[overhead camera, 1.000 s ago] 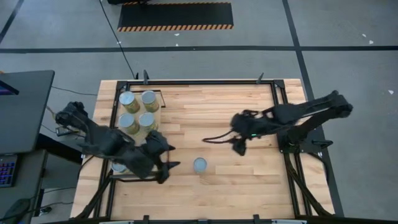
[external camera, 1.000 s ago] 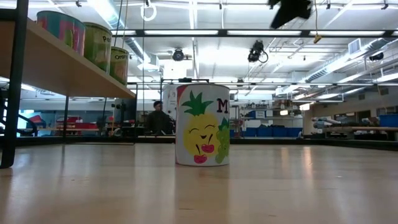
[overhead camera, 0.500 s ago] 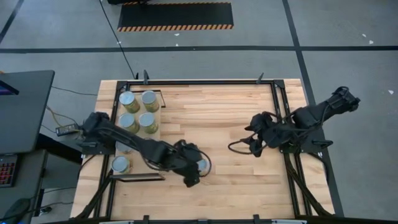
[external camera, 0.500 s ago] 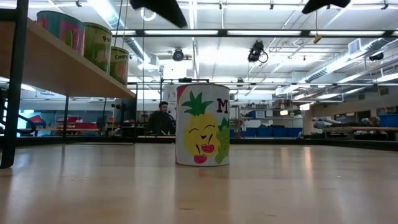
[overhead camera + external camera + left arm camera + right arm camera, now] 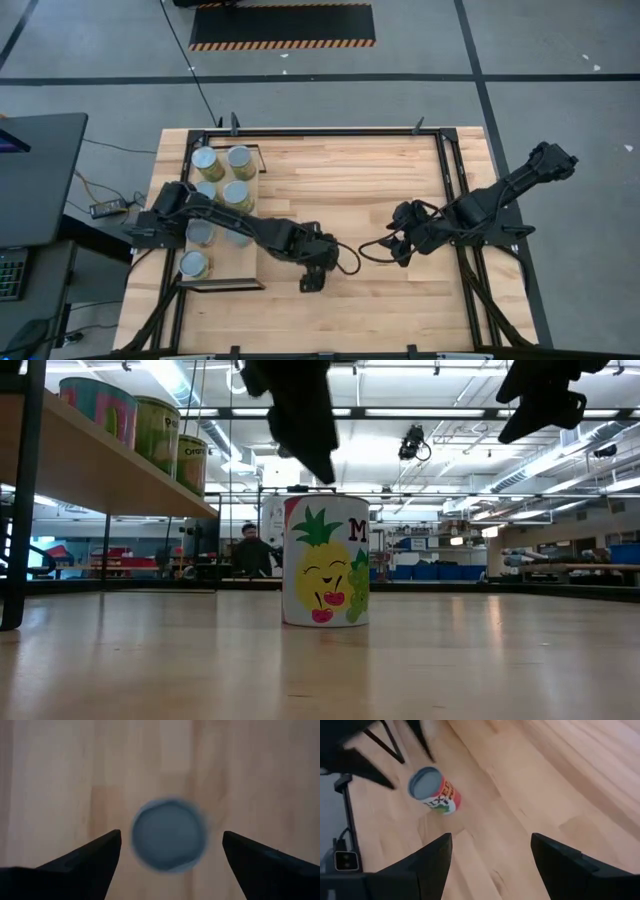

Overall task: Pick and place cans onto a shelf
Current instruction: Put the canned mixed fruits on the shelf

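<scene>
One can (image 5: 325, 560), white with a pineapple face on its label, stands upright on the wooden table (image 5: 380, 180). Its silver top (image 5: 169, 841) shows in the left wrist view. My left gripper (image 5: 171, 834) hovers open above it, pointing down, one finger on either side and clear of it; in the high view this gripper (image 5: 312, 272) hides the can. My right gripper (image 5: 491, 840) is open in the air at the table's right, looking toward the can (image 5: 435, 790). The shelf (image 5: 228, 268) at the left carries several cans (image 5: 238, 160).
In the low view the shelf board (image 5: 90, 460) stands raised at the left on a black frame leg (image 5: 25, 490), with cans (image 5: 157, 430) on it. A black rail frame (image 5: 445, 160) runs round the table. A person (image 5: 247, 550) is far behind the table.
My left gripper has swung from beside the shelf toward the table's right and come down over the can, turning as it went. My right gripper has sunk and drawn a little toward the near edge. The can has stayed in place.
</scene>
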Available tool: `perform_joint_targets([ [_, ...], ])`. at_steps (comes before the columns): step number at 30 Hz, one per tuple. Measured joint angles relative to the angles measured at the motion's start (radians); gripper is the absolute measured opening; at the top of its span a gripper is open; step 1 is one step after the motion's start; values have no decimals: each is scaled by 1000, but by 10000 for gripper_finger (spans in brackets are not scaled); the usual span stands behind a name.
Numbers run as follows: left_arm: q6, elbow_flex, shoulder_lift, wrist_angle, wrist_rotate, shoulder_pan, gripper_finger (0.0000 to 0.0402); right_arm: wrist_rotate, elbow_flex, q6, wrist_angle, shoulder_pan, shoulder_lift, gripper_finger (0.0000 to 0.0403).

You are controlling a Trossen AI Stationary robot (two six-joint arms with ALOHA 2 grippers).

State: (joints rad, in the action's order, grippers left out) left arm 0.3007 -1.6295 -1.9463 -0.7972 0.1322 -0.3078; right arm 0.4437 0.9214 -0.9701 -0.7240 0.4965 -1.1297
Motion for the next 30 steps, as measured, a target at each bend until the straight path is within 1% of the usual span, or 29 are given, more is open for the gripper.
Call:
perform_joint_targets([
  [3, -41, 2, -22, -48, -35, 20, 356, 0, -27, 4, 48, -1, 0, 277],
  [7, -38, 1, -32, -11, -102, 24, 356, 0, -30, 3, 59, -6, 0, 277],
  [10, -23, 2, -37, 6, -119, 13, 356, 0, -30, 3, 63, -8, 2, 277],
  [13, -20, 1, -38, 33, -100, 0, 356, 0, -29, 4, 74, -8, 2, 277],
  [18, 2, -2, -38, 33, -25, -5, 356, 0, -29, 4, 92, -8, 2, 277],
  [23, 28, -35, -38, 36, -24, -5, 356, -1, -28, 4, 97, -8, 2, 277],
  [27, 51, -36, -38, 31, -32, -8, 356, -1, -28, 4, 99, -8, 2, 277],
  [30, 55, -36, -38, 36, -44, -8, 347, -1, -28, 3, 99, -8, 2, 277],
])
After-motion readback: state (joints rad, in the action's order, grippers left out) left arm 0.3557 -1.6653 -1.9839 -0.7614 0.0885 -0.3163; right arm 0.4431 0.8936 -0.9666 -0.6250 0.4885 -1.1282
